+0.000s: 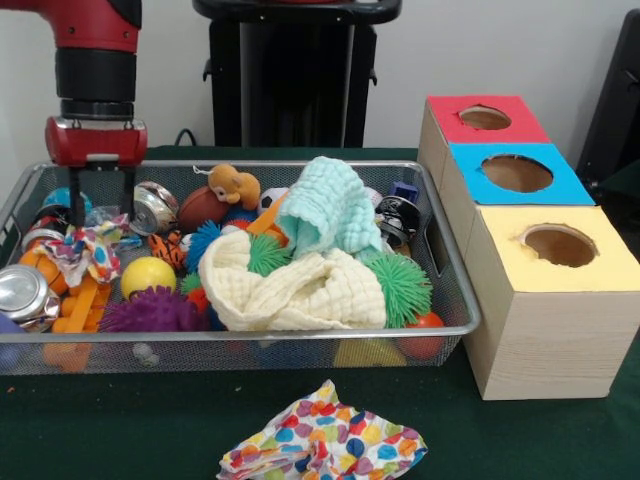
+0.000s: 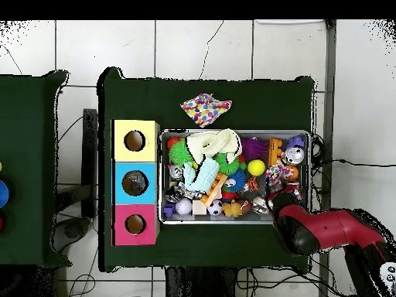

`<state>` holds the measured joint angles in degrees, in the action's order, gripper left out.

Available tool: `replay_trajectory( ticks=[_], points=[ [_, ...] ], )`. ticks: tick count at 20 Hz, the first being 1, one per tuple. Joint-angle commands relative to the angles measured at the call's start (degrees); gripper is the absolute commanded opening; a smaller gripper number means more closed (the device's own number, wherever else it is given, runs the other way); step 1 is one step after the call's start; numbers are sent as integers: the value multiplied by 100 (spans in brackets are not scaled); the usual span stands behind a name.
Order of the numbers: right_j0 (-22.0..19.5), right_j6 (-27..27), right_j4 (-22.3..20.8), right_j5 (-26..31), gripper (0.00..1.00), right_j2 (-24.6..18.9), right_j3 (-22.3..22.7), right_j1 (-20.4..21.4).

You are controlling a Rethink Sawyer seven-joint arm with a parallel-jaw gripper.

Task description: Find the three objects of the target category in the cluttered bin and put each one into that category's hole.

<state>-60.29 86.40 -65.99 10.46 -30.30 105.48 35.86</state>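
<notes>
While the arm hangs over the left end of the wire bin (image 1: 455, 300), the gripper (image 1: 98, 212) reaches down with its two thin fingers spread apart, just above a crumpled patterned cloth (image 1: 85, 250); whether they touch it is hard to tell. A cream cloth (image 1: 290, 290) and a mint cloth (image 1: 325, 205) lie mid-bin among balls and cans. A dotted cloth (image 1: 320, 440) lies outside on the table (image 1: 120, 420). Beside the bin stands a box with red (image 1: 485, 118), blue (image 1: 517, 173) and yellow (image 1: 560, 245) holes.

cream cloth (image 1: 300, 290), mint cloth (image 1: 325, 208), polka-dot cloth (image 1: 325, 442)
</notes>
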Motion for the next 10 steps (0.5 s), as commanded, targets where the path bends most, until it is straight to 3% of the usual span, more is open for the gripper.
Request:
replay_trajectory(
  ticks=[1,10],
  points=[
    [100,-82,-109,492,100,418,35,65],
    [59,54,-254,188,100,620,-3,-188]
  ],
)
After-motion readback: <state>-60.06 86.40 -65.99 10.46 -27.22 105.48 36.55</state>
